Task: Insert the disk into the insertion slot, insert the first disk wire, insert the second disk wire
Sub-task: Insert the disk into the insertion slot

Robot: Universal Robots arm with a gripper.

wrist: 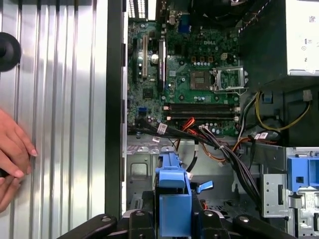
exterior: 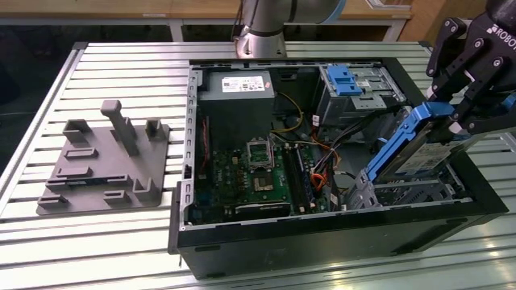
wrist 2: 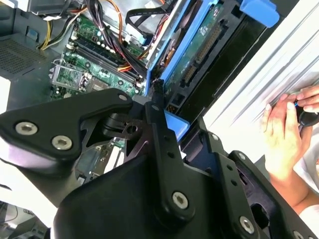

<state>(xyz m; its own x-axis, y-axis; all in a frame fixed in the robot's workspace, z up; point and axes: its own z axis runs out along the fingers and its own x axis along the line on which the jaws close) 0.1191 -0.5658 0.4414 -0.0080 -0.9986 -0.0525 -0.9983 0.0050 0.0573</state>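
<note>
My gripper point(exterior: 456, 115) is shut on the upper end of the disk point(exterior: 412, 154), a silver drive in a bright blue carrier. The disk hangs steeply tilted at the exterior view's right. Its lower end reaches the rim of the insertion slot point(exterior: 415, 192), the grey perforated cage in the case's front corner. In the second wrist view, black fingers point(wrist 2: 159, 124) clamp the blue carrier point(wrist 2: 175, 123), with the disk's green board point(wrist 2: 199, 45) beyond. In the first wrist view the carrier point(wrist: 172, 199) points over the slot point(wrist: 142, 172). Loose dark wires point(wrist: 219, 149) run beside it.
The open black computer case point(exterior: 322, 238) lies on a slatted metal table point(exterior: 121, 66). A taller grey cage with a blue latch point(exterior: 345, 81) stands at the back. A grey fixture plate point(exterior: 101, 163) lies on the exterior view's left. A person's hand point(wrist: 12, 149) rests on the table beside the case.
</note>
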